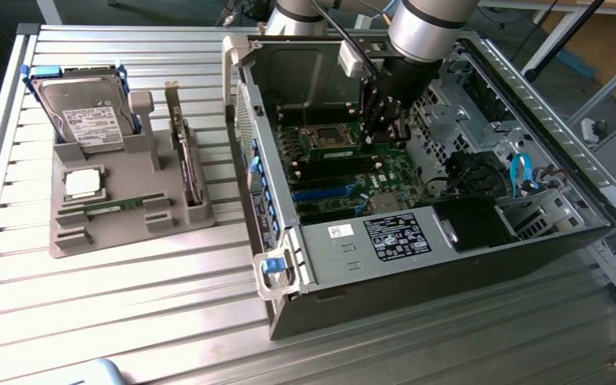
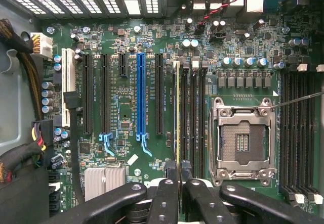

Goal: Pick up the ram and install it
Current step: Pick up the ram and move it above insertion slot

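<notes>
My gripper (image 2: 178,177) is shut on the ram (image 2: 177,113), which I see edge-on as a thin yellow-green strip between the black fingertips (image 2: 164,193). The stick stands upright along the memory slot nearest the long expansion slots, beside the open processor socket (image 2: 243,140). In the exterior view my gripper (image 1: 385,132) reaches down into the open computer case (image 1: 394,241) over the motherboard (image 1: 351,172), and the black fingers hide the stick there.
A grey holder (image 1: 126,233) on the slatted table at the exterior view's left carries a hard drive (image 1: 89,112), a silver processor chip (image 1: 83,183), an upright dark card (image 1: 185,160) and a thin green strip (image 1: 110,207). Cables (image 2: 20,82) and a blue slot (image 2: 140,95) lie near the stick.
</notes>
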Controlling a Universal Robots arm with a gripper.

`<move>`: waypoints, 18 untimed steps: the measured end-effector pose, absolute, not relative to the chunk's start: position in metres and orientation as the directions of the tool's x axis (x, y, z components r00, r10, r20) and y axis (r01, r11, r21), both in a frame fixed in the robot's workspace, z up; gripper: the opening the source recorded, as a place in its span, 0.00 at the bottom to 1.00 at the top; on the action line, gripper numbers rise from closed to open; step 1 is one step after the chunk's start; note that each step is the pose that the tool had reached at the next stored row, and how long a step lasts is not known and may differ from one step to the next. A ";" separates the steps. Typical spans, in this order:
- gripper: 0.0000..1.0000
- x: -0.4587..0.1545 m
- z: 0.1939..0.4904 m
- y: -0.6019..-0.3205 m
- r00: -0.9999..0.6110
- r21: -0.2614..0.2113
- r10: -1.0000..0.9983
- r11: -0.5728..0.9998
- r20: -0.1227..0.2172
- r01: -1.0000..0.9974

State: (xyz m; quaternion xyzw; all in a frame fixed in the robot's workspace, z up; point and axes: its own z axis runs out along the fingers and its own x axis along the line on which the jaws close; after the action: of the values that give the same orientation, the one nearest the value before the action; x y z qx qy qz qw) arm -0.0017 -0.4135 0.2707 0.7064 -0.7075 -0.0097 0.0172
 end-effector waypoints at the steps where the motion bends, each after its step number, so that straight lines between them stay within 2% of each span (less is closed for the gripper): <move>1: 0.12 -0.002 0.271 -0.414 -0.001 0.038 -1.000 0.002 0.011 -0.999; 18: 0.12 -0.002 0.261 -0.414 -0.001 0.033 -1.000 0.002 0.011 -0.999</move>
State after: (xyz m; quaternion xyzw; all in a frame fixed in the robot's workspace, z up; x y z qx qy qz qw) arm -0.0017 -0.4135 0.2614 0.7064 -0.7076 -0.0080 0.0155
